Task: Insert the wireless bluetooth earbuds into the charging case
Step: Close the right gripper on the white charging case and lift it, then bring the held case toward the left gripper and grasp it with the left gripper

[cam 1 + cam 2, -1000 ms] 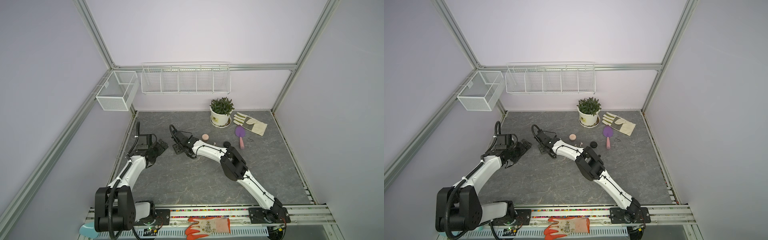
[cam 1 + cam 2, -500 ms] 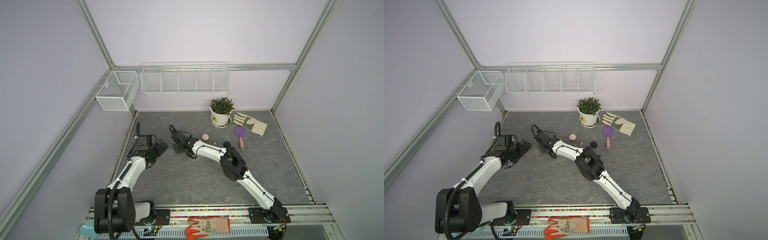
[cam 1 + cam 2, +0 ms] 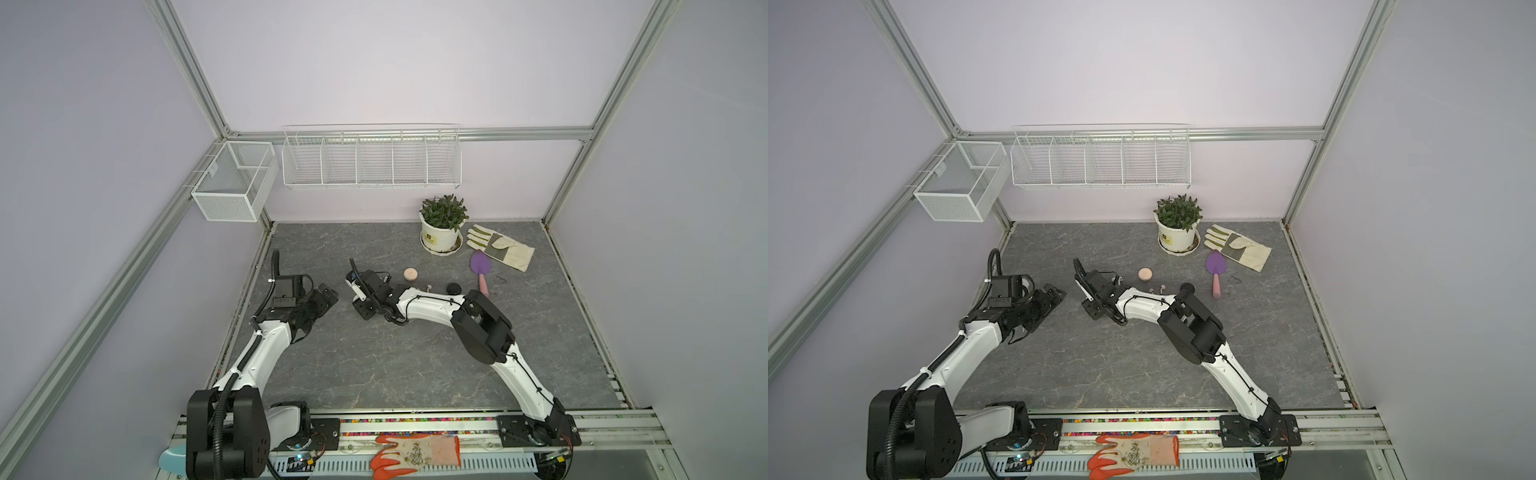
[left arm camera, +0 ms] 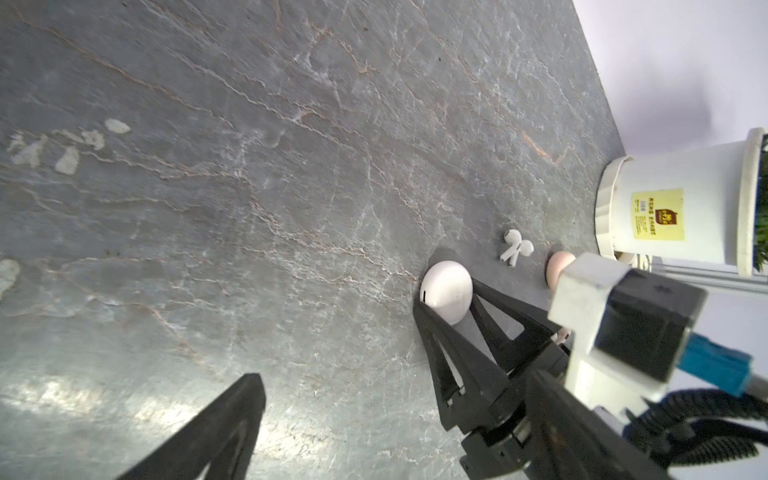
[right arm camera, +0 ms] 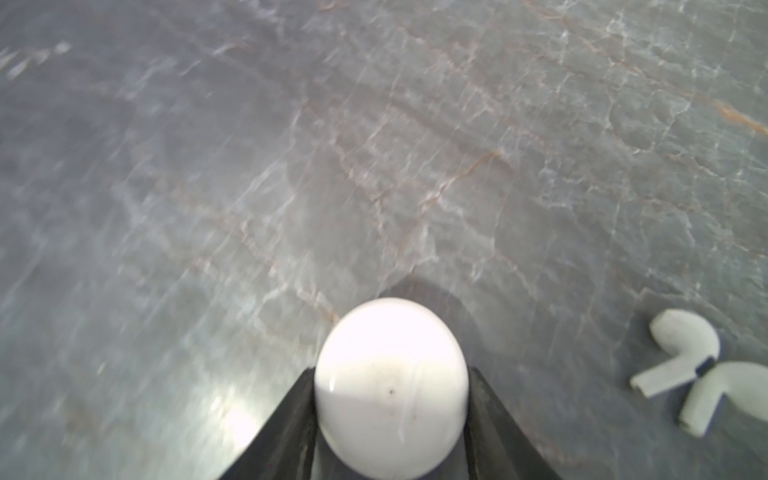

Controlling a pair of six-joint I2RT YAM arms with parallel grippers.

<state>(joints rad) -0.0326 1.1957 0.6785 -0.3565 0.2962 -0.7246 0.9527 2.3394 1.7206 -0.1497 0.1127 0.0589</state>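
Observation:
My right gripper (image 5: 390, 372) is shut on a round white charging case (image 5: 390, 386), low over the grey table. The left wrist view shows the same case (image 4: 446, 291) pinched between the right gripper's black fingers (image 4: 453, 357). Two white earbuds (image 5: 685, 374) lie crossed on the table just beside the case, the same earbuds (image 4: 515, 247) showing in the left wrist view. In both top views the right gripper (image 3: 363, 309) hides the case. My left gripper (image 3: 328, 297) hangs open and empty a little to its left. A pink case (image 3: 410, 273) and a black case (image 3: 454, 287) lie closed further right, with tiny earbuds (image 3: 429, 286) between them.
A potted plant (image 3: 442, 232), a work glove (image 3: 498, 247) and a purple trowel (image 3: 481, 270) lie at the back right. Wire baskets (image 3: 370, 156) hang on the back and left walls. An orange glove (image 3: 415, 453) lies on the front rail.
The right gripper's jaws have narrowed onto the white case. Both arms have stayed almost where they were.

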